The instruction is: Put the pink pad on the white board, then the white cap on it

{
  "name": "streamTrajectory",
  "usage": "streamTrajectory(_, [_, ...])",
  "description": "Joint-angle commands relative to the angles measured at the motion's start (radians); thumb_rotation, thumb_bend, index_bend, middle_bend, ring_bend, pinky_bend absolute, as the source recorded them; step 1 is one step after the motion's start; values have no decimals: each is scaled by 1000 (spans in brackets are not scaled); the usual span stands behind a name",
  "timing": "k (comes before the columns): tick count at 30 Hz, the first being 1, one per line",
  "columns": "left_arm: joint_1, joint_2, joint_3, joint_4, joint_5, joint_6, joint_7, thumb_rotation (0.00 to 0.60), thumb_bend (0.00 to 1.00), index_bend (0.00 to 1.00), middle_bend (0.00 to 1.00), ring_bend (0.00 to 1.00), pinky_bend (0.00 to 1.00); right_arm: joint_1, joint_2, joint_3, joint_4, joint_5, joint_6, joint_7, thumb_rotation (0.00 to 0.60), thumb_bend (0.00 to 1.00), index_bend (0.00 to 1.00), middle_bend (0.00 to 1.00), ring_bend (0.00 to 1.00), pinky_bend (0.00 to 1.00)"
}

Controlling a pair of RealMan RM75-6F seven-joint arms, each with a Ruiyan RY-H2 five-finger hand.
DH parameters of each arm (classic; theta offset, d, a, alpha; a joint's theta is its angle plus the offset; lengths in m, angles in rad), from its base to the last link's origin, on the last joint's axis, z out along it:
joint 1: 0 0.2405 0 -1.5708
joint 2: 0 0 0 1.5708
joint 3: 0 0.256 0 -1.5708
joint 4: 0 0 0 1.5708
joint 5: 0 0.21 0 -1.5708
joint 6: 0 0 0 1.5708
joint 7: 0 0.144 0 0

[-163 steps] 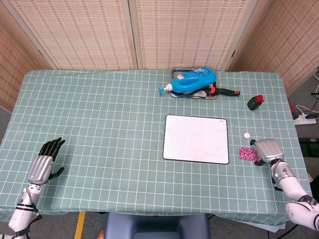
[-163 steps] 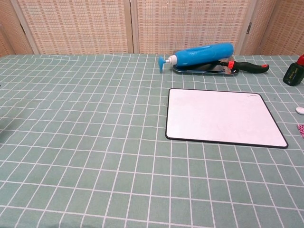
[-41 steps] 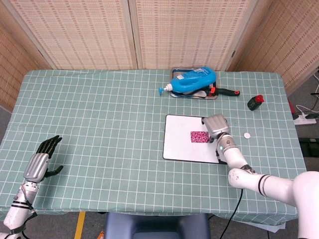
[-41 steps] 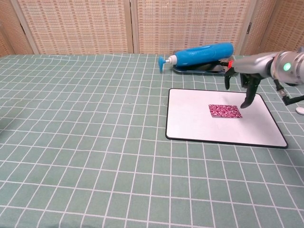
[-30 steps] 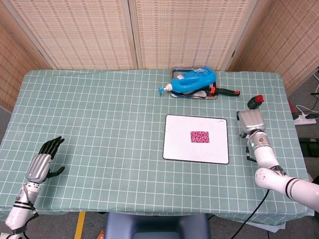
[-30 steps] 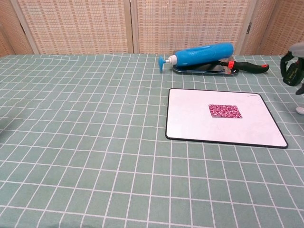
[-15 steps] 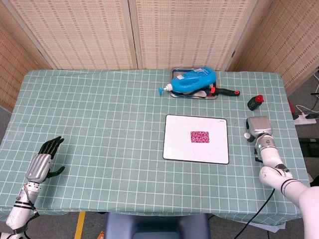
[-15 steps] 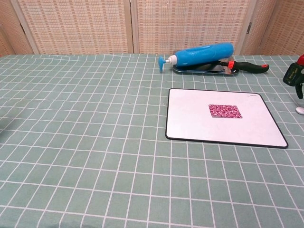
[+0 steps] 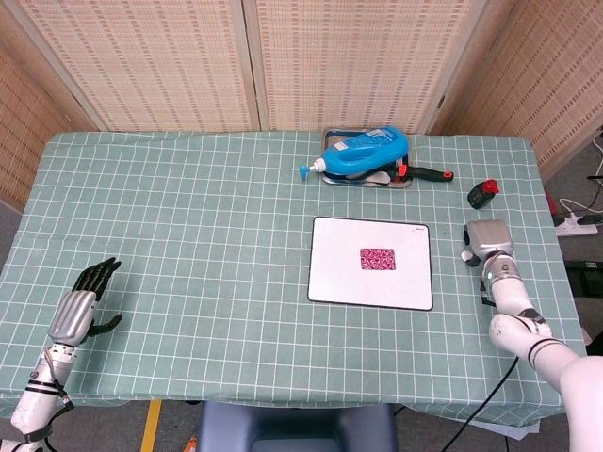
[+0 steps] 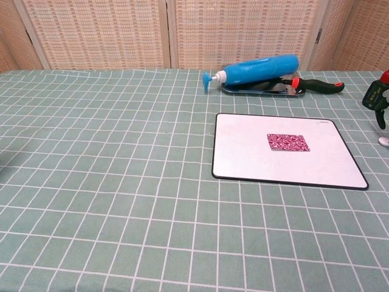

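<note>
At the far left of the head view, the left hand (image 9: 80, 306) hovers over the green checked tablecloth (image 9: 188, 235) near the front edge, holding nothing, its dark fingers (image 9: 99, 274) apart and pointing away from the robot. Further right, at the back of the table, a blue bottle (image 9: 363, 153) lies on its side across a metal tray (image 9: 332, 141), its nozzle pointing left, and a tool with a black and red handle (image 9: 426, 173) lies on the tray, the handle sticking out on its right. In front of these sits the white board (image 9: 344, 282) with a dark rim, flat on the cloth, and the pink pad (image 9: 378, 258) lies on it, a little right of the middle. Right of the board, the right hand (image 9: 488, 239) hangs over the cloth with its back up, directly by the white cap (image 9: 465, 257), which shows just at the hand's left edge, off the board; whether the fingers touch or pinch the cap cannot be told. Behind the hand stands a small dark green container with a red top (image 9: 483, 193).
</note>
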State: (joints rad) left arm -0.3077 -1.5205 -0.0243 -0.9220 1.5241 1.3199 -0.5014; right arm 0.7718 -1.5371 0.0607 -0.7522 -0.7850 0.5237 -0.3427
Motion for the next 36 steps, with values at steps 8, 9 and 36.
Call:
streamTrajectory(8, [-1,0,2,0,0,-3,1,600,210,0,0,0,0,-6,-3,10,7,3,-22,-13,600,220,496,992,990,1000])
streamTrajectory(9, [-1,0,2,0,0,-4,0,600,210,0,0,0,0,-7,-5,12,10,4,-26,-15,600,220,496,992,990,1000])
streamTrajectory(36, [-3,3,3,1,0,-8,-12,600,209,0,0,0,0,7,-43,25,70,41,-81,-58,600,226,497,992,990,1000])
